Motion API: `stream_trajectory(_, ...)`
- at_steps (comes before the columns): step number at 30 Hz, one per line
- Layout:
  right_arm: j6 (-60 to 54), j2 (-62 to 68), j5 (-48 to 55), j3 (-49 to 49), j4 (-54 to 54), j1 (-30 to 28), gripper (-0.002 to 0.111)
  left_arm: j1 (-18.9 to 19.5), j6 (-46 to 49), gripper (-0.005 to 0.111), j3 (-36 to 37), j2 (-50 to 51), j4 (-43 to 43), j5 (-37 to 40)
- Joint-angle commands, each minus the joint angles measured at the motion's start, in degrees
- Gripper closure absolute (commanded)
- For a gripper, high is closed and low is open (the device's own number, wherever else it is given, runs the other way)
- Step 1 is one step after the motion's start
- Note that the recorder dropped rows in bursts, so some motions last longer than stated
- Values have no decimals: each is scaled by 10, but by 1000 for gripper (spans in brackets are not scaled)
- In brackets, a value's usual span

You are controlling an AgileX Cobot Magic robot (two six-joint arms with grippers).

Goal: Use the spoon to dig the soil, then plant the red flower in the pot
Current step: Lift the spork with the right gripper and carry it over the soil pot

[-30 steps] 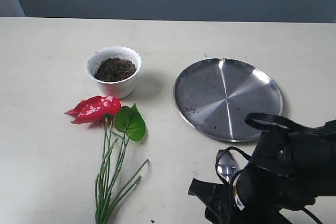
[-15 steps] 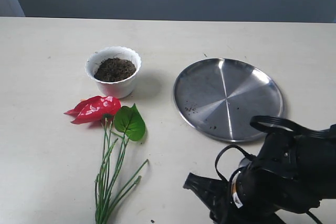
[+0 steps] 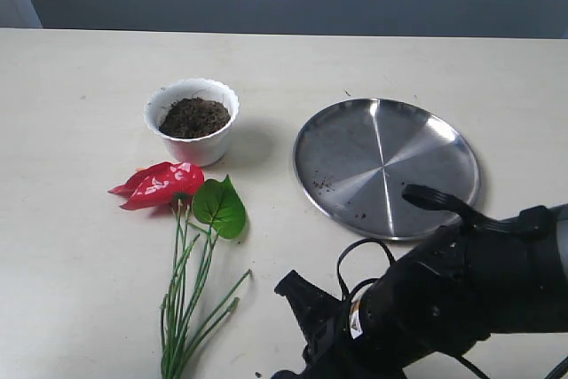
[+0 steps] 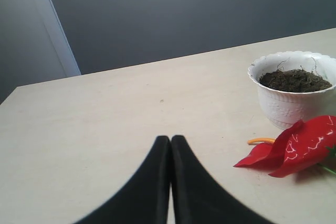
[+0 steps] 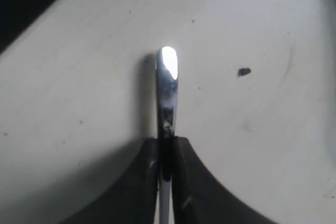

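Note:
The white scalloped pot [image 3: 197, 146] stands at the left middle of the table, filled with dark soil [image 3: 194, 117]. The red flower [image 3: 160, 184] lies flat in front of it, its green stems running toward the near edge. In the right wrist view my right gripper [image 5: 166, 141] is shut on the thin handle of the silver spoon [image 5: 167, 85], just above the table. The spoon is hidden behind the right arm [image 3: 444, 308] in the exterior view. My left gripper [image 4: 170, 139] is shut and empty, well above the table, with the pot [image 4: 289, 106] and the red flower [image 4: 299, 145] off to its side.
A round steel plate [image 3: 386, 166] with a few soil crumbs lies right of centre, just behind the right arm. Small soil specks [image 5: 243, 71] dot the table near the spoon. The table's near edge runs close under the right arm.
The right arm has swung left along the near edge. The spoon bowl that showed beside the plate a second ago is now hidden behind the arm.

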Motion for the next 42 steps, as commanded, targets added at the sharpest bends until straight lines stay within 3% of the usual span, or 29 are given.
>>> stream_trajectory(1,35,1,39,-18,47,3,109,-1,-2,106,1,-2,0,-4)
stream_trajectory(15,317,1,-25,-41,47,2,109,-1,-2,106,1,-2,-1,-5)
stream_trajectory(22,351,1,-31,-74,84,-2,109,-1,-2,106,1,-2,-1,-5)
stream_trajectory(30,381,-29,-69,-85,177,-64,109,-1,-2,106,1,-2,-1,-5)
stream_trajectory(35,382,-84,-145,-86,258,-96,109,-1,-2,106,1,-2,-1,-5)
stream_trajectory(42,382,-118,-254,-144,261,-100,109,-1,-2,106,1,-2,-1,-5)
